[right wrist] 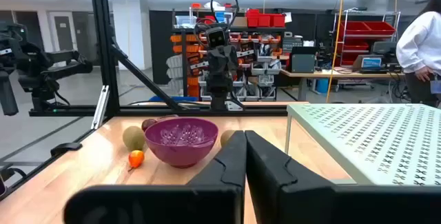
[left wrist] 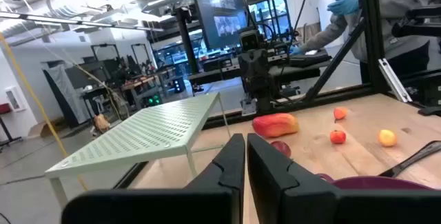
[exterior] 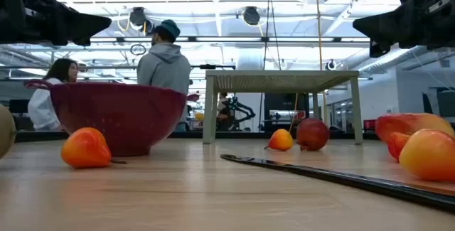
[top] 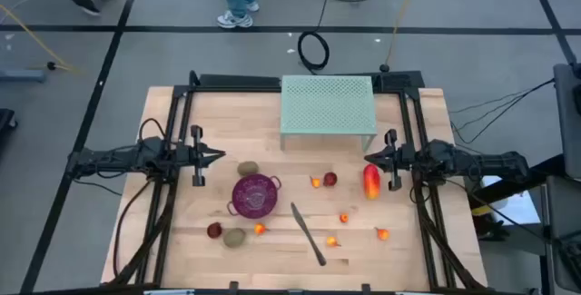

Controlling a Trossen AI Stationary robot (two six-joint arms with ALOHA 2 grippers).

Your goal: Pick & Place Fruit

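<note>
1. The fruit is seen in the high view scattered over the wooden table (top: pixel 182 240): the mango (top: pixel 371 182) lies just beside the right gripper (top: pixel 370 157), a kiwi (top: pixel 248 169) sits near the purple bowl (top: pixel 255 195), a second kiwi (top: pixel 235 237) and a dark red fruit (top: pixel 214 231) lie in front of the bowl, and small orange-red pieces are spread around the knife (top: pixel 309 233). Both arms are parked at the table's sides; the left gripper (top: pixel 218 156) is clenched on nothing, as is the right.

2. In the low view, an orange-red piece (exterior: pixel 86 148) is shown touching the table beside the bowl (exterior: pixel 117 117), and a round red fruit (exterior: pixel 313 133) stands in front of the green perforated stand (exterior: pixel 283 82). The pieces are judged light, rounded and smooth, so rolling is likely; each would best be taken across its middle. The mango at the right edge is cut off.

3. In the left wrist view, the fingers (left wrist: pixel 231 162) are seen pressed together. The mango (left wrist: pixel 275 124) is judged the heaviest piece, best gripped across its narrow width. The bowl's rim is barely visible.

4. In the right wrist view, the closed fingers (right wrist: pixel 265 162) hide part of the table. A kiwi (right wrist: pixel 134 138) is seen beside the bowl (right wrist: pixel 181 138); its rough skin should slip less.
</note>
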